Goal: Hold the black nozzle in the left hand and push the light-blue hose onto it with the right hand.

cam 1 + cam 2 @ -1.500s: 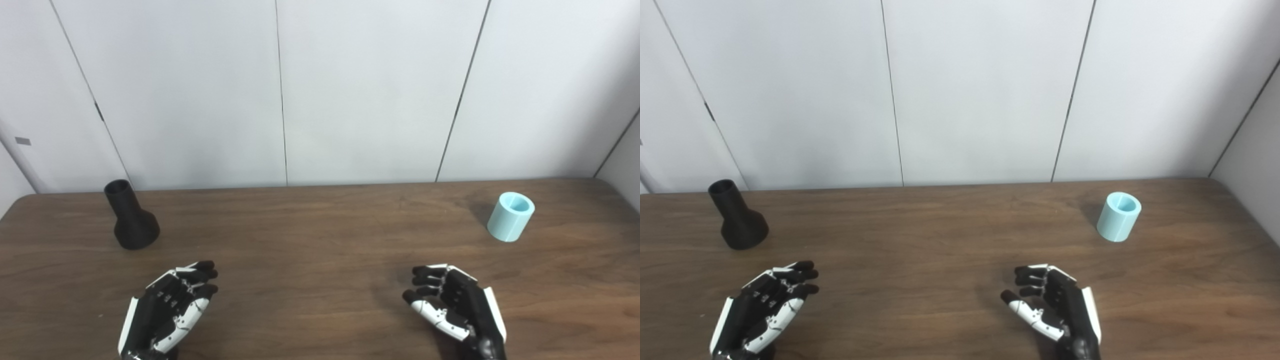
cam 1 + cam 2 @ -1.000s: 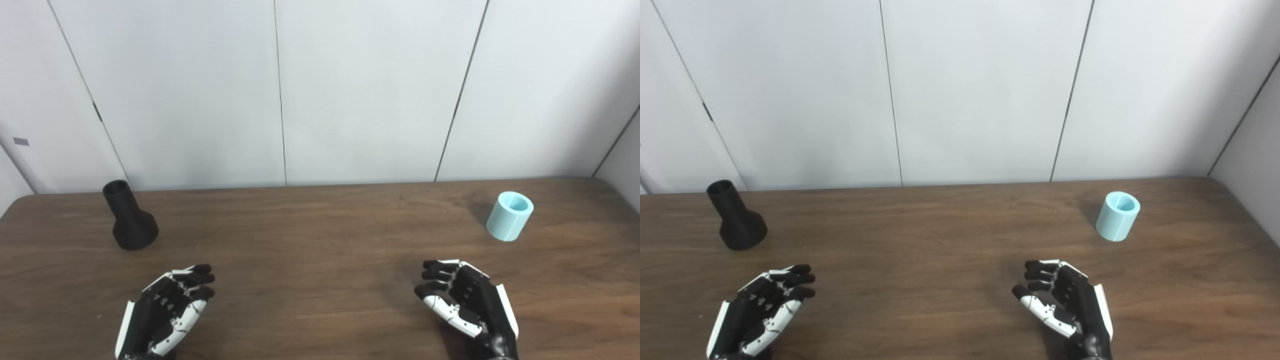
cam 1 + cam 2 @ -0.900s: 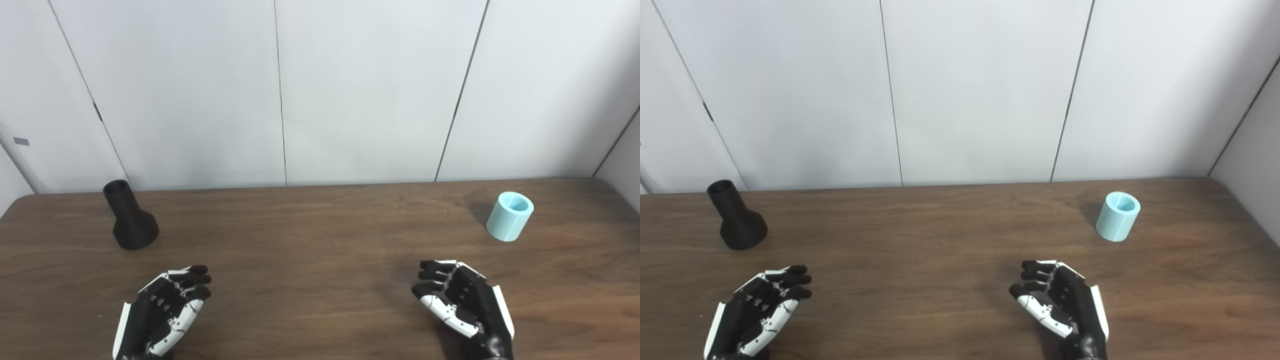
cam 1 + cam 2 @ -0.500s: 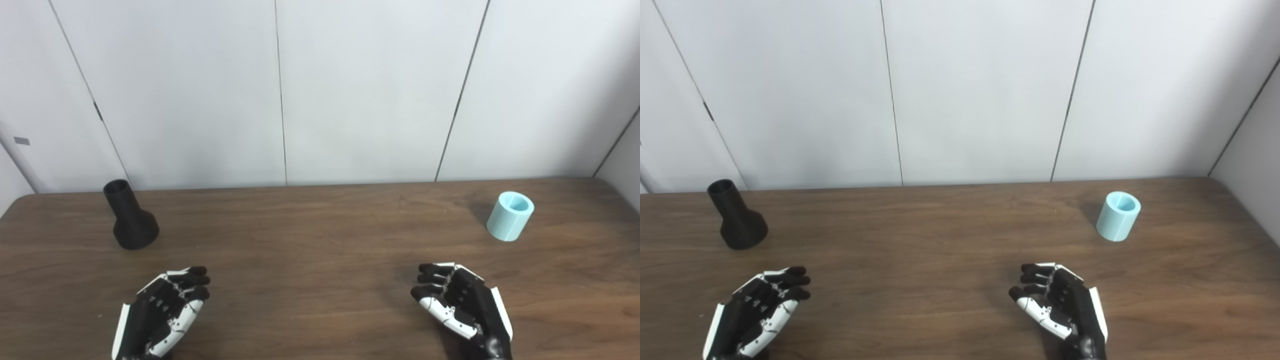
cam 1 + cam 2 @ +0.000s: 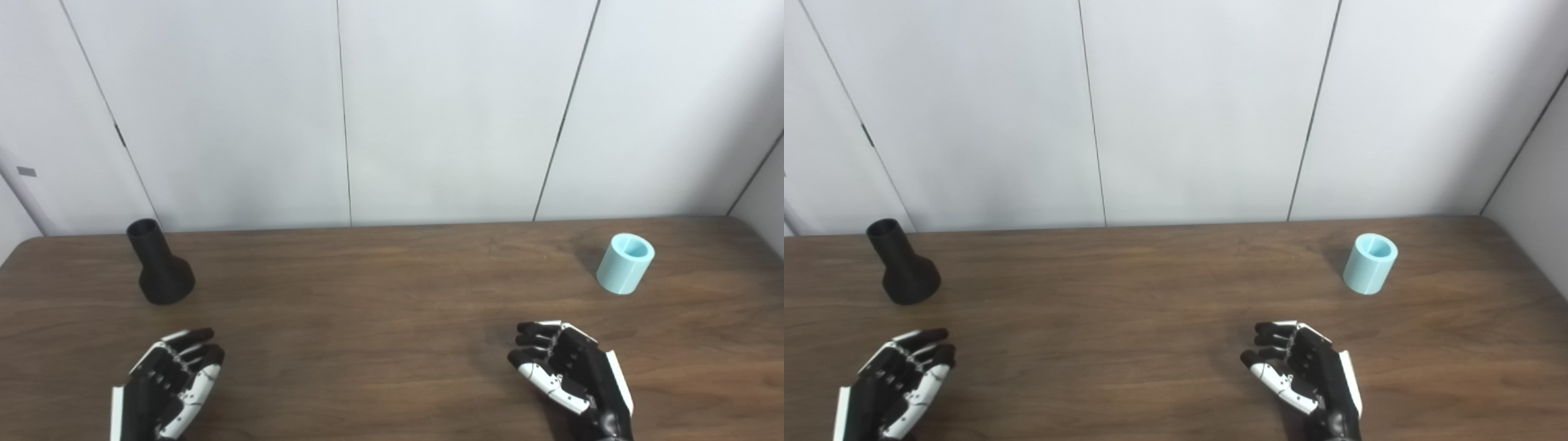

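Standing on grained wood, flared matte black nozzle [image 5: 160,273] and smooth hose [image 5: 625,264]; each robot hand half-curled, empty

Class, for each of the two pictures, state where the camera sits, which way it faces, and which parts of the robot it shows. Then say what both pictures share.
Left eye view: on the robot's head, looking forward and down at the brown table and white wall; both robot hands show, left robot hand, right robot hand.
Right eye view: beside it, slightly further right, facing the same way; both robot hands show again.
Shared: black nozzle standing far left, light-blue hose standing far right, both untouched.
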`<state>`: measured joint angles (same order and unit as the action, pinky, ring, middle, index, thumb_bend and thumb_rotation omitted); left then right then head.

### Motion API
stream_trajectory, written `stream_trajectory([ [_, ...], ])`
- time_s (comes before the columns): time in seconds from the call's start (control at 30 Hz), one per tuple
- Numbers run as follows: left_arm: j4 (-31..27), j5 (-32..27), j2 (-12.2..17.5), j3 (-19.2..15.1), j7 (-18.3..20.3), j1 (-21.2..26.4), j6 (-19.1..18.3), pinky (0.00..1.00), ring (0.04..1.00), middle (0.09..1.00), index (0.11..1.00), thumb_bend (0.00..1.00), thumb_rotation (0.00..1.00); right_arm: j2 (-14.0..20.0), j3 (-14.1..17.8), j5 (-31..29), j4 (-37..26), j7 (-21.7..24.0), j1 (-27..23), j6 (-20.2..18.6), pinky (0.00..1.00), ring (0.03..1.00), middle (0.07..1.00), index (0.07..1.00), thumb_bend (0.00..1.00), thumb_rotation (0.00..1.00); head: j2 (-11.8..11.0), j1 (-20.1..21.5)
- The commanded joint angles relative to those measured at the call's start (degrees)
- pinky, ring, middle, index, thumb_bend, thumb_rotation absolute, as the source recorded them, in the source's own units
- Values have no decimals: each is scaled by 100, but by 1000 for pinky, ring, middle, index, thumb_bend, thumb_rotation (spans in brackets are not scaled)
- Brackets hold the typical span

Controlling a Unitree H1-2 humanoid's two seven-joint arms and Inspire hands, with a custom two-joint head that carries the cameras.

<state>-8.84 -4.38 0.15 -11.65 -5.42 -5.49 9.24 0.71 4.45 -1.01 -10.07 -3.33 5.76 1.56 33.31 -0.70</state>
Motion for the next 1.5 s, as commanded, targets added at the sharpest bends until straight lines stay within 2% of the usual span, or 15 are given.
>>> stream_trajectory([
  [0.0,-140,219,86,-171,-217,49,155,637,671,721,758,734,265,64,70,-95,-77,37,-94,248,537,607,625,493,484,148,4,-65],
  [0.2,-209,375,145,-429,-479,113,128,625,655,713,754,755,318,164,151,-210,-41,88,-106,276,540,612,632,493,483,146,-20,-505],
  [0.37,-95,452,244,-655,-718,287,54,619,664,739,769,780,306,241,220,-371,54,167,-139,373,546,618,633,493,482,144,-64,-868],
  [0.47,-20,420,372,-744,-757,406,-47,671,694,779,807,790,288,327,240,-468,84,245,-148,425,546,620,634,493,480,143,-85,-1115],
  [0.57,-31,342,461,-737,-707,468,-222,721,745,786,849,817,269,404,274,-504,134,276,-163,476,538,612,631,493,479,142,-104,-1314],
  [0.67,34,351,561,-698,-669,554,-393,769,804,816,871,884,301,489,329,-581,208,325,-190,519,545,621,638,493,479,141,-145,-1547],
  [0.7,67,345,591,-700,-669,588,-430,814,829,832,884,900,315,505,346,-649,222,355,-195,520,552,627,642,493,479,142,-145,-1547],
  [0.83,169,298,600,-667,-675,734,-500,856,861,855,905,910,292,639,434,-831,412,482,-260,613,569,641,653,493,478,141,-213,-1922],
  [1.07,277,678,708,-566,-805,964,-915,881,892,884,916,928,323,743,596,-1065,587,531,-373,490,542,627,639,493,480,146,-287,-2428],
  [1.17,361,896,752,-512,-866,1072,-1063,891,907,894,923,955,354,826,635,-1065,711,600,-421,570,513,606,624,493,481,147,-328,-2611],
  [1.33,597,1016,758,-452,-908,1275,-1137,899,940,930,956,983,353,955,697,-1193,906,714,-524,595,504,603,621,493,480,149,-403,-2942],
  [1.47,850,1187,758,-418,-1022,1515,-1391,910,948,939,960,1000,373,1021,770,-1264,1133,792,-646,703,491,600,621,493,482,152,-475,-3231],
])
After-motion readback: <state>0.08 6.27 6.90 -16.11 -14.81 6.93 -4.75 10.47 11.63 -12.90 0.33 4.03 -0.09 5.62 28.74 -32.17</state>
